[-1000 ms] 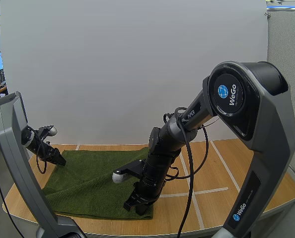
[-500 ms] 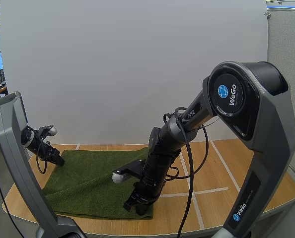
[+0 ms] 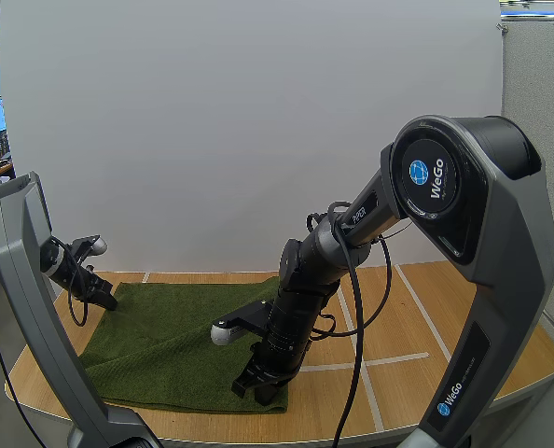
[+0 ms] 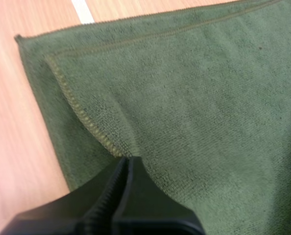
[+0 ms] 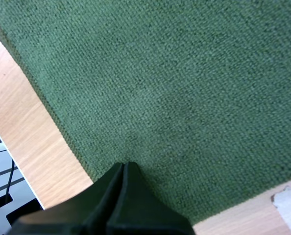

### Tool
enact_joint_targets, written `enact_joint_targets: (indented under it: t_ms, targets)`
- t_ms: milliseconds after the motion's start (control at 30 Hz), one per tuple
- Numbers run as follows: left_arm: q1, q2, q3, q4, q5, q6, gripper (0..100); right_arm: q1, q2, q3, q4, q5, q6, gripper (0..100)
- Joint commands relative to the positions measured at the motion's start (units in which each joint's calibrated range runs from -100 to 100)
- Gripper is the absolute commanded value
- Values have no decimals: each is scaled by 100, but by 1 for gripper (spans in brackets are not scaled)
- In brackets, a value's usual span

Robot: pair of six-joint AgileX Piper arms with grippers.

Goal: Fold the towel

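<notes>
L tool fingers together, tip on towel at doubled-over corner hem | R tool together, tip on towel nr edge | bench wood

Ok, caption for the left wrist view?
Left jaws shut, tips at the stitched hem of the towel, near its corner, on the table.
</notes>
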Motion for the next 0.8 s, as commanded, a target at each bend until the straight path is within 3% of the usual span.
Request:
enact_joint_targets:
  t_ms: [0, 567, 633, 767]
  targets:
    - [-31, -69, -380, 97, 111, -98, 0, 10, -3, 103, -196, -86, -29, 0]
    - [-31, 185, -602, 465, 111, -206, 0, 10, -3, 103, -221, -86, -29, 0]
    - [-31, 185, -602, 455, 111, -214, 5, 10, -3, 103, -221, -86, -29, 0]
    - [-31, 129, -610, 317, 111, -246, 26, 10, -3, 103, -220, -86, -20, 0]
